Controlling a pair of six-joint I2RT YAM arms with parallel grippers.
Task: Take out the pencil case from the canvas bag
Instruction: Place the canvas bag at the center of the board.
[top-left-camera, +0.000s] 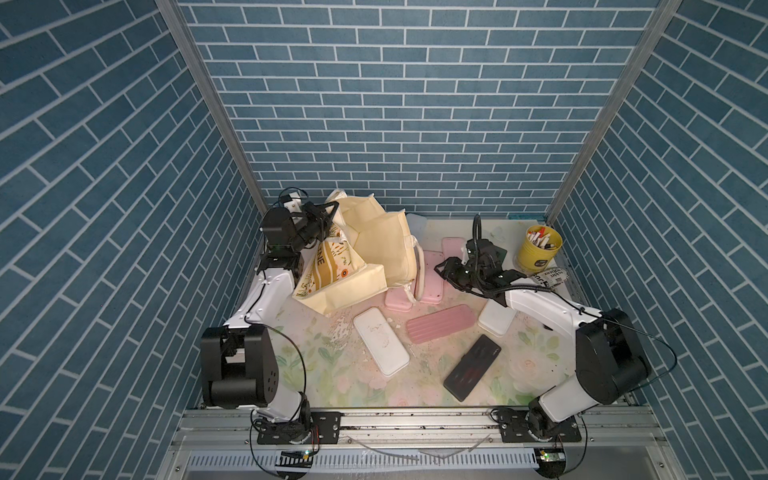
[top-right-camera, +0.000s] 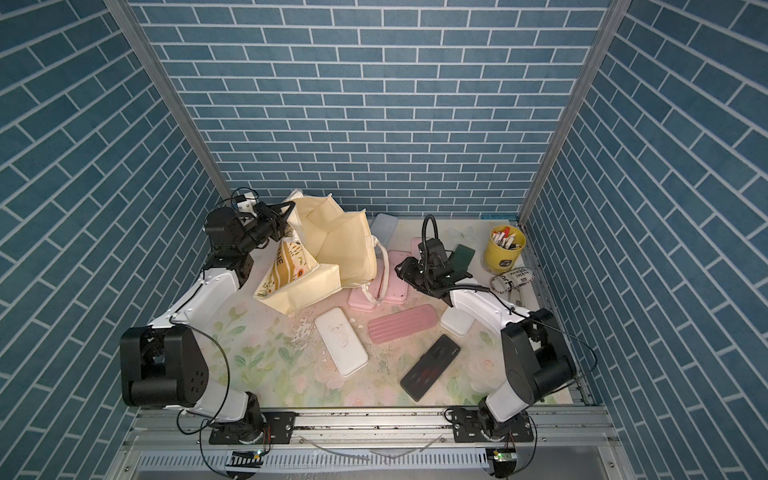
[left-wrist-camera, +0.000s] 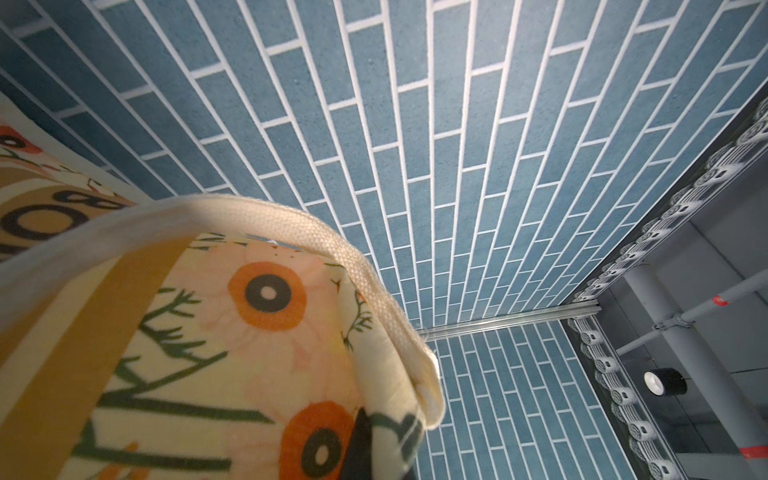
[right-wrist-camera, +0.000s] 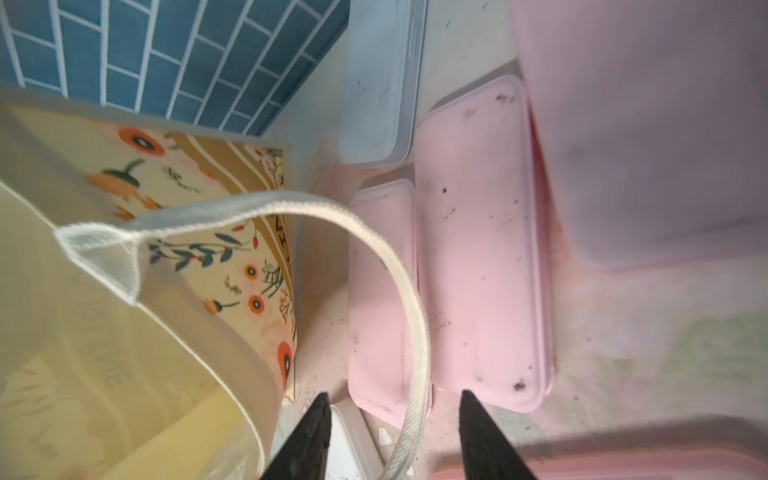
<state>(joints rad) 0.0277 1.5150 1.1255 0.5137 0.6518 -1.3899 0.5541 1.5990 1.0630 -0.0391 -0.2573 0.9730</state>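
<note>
Left gripper (top-left-camera: 330, 216) is closed tight on the top edge of the canvas bag (top-left-camera: 374, 245), up by a handle (left-wrist-camera: 353, 257). The pinch point itself is hidden, so whether it has rim or strap is hard to say. The bag sits at the back left of the counter (top-left-camera: 324, 374), hoisted and crumpled, with the printed front folded toward the left arm.

Right gripper (right-wrist-camera: 394, 395) is about half open and holds nothing. The bag's other handle (right-wrist-camera: 399, 282) hangs just left of its fingertips (right-wrist-camera: 316, 432) but isn't pinched. It hovers just beside the bag's right side, over two pink cases (top-left-camera: 430, 278) that lie touching each other next to the bag.

Already lying out on the counter:
- white case (top-left-camera: 380, 347)
- ribbed pink case (top-left-camera: 440, 328)
- black case (top-left-camera: 471, 372)
- second white case (top-left-camera: 496, 318), partly under the right arm
- pale blue case (right-wrist-camera: 382, 83) by the back wall

A yellow pen pot (top-left-camera: 538, 249) stands at the back right, well apart.

Progress: the right wrist view shows some of the bag's cream inside, and no pencil case shows in it. The rest of the interior is hidden by folds, so I can't tell if one is in there. Judged stage: bag held up, extraction not visibly done. What's left is probably for the right gripper to reach in or take the handle, pull the case out and set it on the counter.
</note>
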